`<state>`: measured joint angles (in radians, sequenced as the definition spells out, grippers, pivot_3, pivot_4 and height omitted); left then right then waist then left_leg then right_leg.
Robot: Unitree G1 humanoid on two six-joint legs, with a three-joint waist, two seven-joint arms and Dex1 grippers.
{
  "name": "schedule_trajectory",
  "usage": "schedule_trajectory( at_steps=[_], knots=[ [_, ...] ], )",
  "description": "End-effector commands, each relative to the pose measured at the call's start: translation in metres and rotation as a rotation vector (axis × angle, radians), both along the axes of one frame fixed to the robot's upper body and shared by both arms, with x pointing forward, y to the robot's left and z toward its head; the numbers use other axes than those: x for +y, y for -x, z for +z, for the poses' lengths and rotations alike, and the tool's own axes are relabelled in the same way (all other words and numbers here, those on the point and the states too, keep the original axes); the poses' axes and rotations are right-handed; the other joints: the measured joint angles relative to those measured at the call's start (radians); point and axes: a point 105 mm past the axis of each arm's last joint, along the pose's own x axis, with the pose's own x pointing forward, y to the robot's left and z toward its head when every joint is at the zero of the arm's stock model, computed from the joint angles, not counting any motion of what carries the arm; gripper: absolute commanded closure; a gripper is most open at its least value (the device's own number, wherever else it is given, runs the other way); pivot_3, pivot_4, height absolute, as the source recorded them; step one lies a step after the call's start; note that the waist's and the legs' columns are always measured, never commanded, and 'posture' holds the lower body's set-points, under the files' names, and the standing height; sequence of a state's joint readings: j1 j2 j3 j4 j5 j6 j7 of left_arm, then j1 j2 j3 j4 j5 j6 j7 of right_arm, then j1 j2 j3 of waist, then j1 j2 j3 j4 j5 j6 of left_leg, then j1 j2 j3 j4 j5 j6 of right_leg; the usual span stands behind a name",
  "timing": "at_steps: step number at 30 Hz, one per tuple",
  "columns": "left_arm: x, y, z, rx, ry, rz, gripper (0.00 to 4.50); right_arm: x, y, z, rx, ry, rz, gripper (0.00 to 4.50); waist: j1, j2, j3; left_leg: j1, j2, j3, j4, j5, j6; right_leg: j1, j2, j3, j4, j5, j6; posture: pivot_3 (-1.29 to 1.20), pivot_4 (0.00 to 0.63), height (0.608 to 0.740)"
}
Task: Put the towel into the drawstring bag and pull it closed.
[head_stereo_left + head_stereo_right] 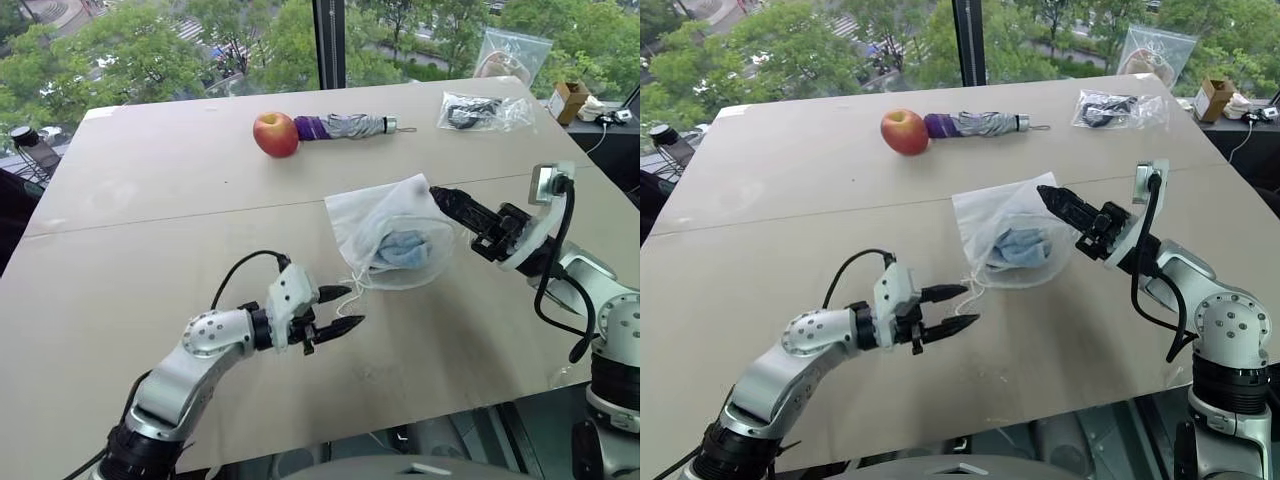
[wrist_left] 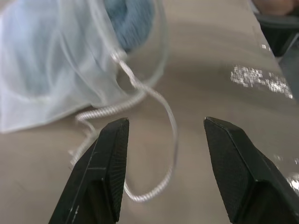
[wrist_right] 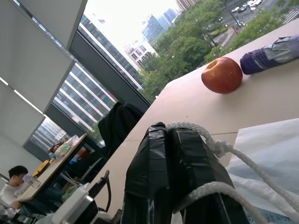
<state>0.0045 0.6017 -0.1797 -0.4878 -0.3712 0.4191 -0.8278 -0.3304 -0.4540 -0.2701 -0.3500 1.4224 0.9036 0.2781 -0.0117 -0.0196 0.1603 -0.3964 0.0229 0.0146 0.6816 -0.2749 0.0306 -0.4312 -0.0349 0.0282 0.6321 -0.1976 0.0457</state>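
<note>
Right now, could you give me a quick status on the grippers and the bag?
Right gripper shut on bag cord, bag lifted at that side. Left gripper open beside loose cord. Towel inside bag. Nothing in the way.

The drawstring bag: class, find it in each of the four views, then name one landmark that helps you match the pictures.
Left eye view: the drawstring bag sits mid-table, right of centre.
Right eye view: the bag is just right of centre.
Left wrist view: the bag is at the upper left.
Right wrist view: the bag is in the lower right corner.
Landmark: the apple, beyond the bag in both eye views and the right wrist view.
</note>
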Motion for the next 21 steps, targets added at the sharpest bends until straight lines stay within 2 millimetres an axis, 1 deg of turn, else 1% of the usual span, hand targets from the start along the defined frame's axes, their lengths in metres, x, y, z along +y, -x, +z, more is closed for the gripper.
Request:
schedule_trajectory(
  at_steps=[1,4,6,8,9,10,11,12,13,14,15,18,21],
  knots=[
    [-0.002,-0.009,-0.004,-0.084,-0.044,0.041,1.93,0.000,0.004,0.011,-0.049,-0.020,0.011,4.50,0.000,0.000,0.000,0.000,0.000,0.000,0.000,0.000,0.000,0.000,0.000,0.000,0.000,0.000,0.000,0.00,0.150,0.740],
    [-0.001,-0.021,-0.008,-0.120,-0.054,0.111,1.93,-0.001,0.003,0.011,-0.050,-0.021,0.005,4.50,0.000,0.000,0.000,0.000,0.000,0.001,0.000,0.000,0.000,0.000,0.000,0.001,0.000,0.000,0.000,0.00,0.150,0.740],
    [0.001,-0.030,-0.009,-0.165,-0.066,0.166,1.93,-0.002,0.002,0.013,-0.052,-0.023,0.001,4.50,0.000,0.000,0.000,0.000,0.000,0.000,0.000,0.000,0.000,0.000,0.000,0.000,0.000,0.002,0.003,0.00,0.150,0.740],
    [0.004,-0.038,-0.007,-0.207,-0.060,0.218,2.28,-0.002,0.001,0.014,-0.054,-0.025,-0.003,4.50,0.000,0.000,0.000,0.000,0.000,0.000,0.000,0.000,0.000,0.000,0.000,0.000,0.000,0.002,0.004,0.00,0.150,0.740],
    [0.006,-0.040,-0.007,-0.228,-0.057,0.241,2.58,-0.002,0.001,0.014,-0.055,-0.025,-0.005,4.50,0.000,0.000,0.000,0.000,0.000,0.000,0.000,0.000,0.000,0.000,0.000,0.000,0.000,0.002,0.004,0.00,0.150,0.740],
    [0.006,-0.042,-0.006,-0.246,-0.053,0.258,3.59,-0.002,0.000,0.014,-0.056,-0.025,-0.007,4.50,0.000,0.000,0.000,0.000,0.000,0.000,0.000,0.000,0.000,0.000,0.000,0.000,0.000,0.002,0.004,0.00,0.150,0.740],
    [0.009,-0.044,-0.004,-0.286,-0.048,0.297,3.73,-0.004,-0.005,0.013,-0.063,-0.004,-0.046,4.50,0.000,0.000,0.000,0.000,0.000,0.000,0.000,0.000,0.000,0.000,0.000,0.000,0.000,0.002,0.004,0.00,0.150,0.740],
    [0.013,-0.046,-0.001,-0.332,-0.044,0.344,3.98,-0.007,-0.012,0.014,-0.079,0.016,-0.109,4.50,-0.001,0.000,0.000,0.000,0.000,0.000,0.000,0.000,0.000,0.000,0.000,0.000,0.000,0.002,0.004,0.00,0.150,0.740],
    [0.019,-0.050,0.003,-0.398,-0.055,0.407,4.10,-0.018,-0.031,0.014,-0.098,0.061,-0.266,4.50,-0.001,0.000,0.000,0.000,0.000,0.000,0.000,0.000,0.000,0.000,0.000,0.000,0.000,0.002,0.004,0.00,0.150,0.740],
    [0.028,-0.055,0.006,-0.460,-0.069,0.475,4.37,-0.027,-0.045,0.016,-0.140,0.123,-0.388,4.50,-0.002,0.000,0.000,0.000,0.000,0.000,0.000,0.000,0.000,0.000,0.000,0.000,0.000,0.002,0.004,0.00,0.150,0.740],
    [0.036,-0.059,0.010,-0.506,-0.077,0.536,4.37,-0.032,-0.051,0.019,-0.179,0.167,-0.451,4.50,-0.005,0.000,0.000,0.000,0.000,0.000,0.000,0.000,0.000,0.000,0.000,0.001,0.000,0.002,0.004,0.00,0.150,0.740],
    [0.052,-0.067,0.020,-0.639,-0.119,0.652,4.37,-0.034,-0.059,0.024,-0.247,0.207,-0.521,4.50,0.001,0.000,0.000,0.001,0.000,0.002,0.000,0.000,0.000,0.000,0.000,0.002,0.000,0.003,0.004,0.00,0.150,0.740],
    [0.076,-0.074,0.045,-0.847,-0.192,0.781,4.37,-0.035,-0.067,0.024,-0.348,0.337,-0.600,4.50,0.002,0.000,0.000,0.001,0.000,0.001,0.000,0.000,0.000,-0.001,0.000,0.001,0.002,0.003,0.004,0.00,0.150,0.740]
  ],
)
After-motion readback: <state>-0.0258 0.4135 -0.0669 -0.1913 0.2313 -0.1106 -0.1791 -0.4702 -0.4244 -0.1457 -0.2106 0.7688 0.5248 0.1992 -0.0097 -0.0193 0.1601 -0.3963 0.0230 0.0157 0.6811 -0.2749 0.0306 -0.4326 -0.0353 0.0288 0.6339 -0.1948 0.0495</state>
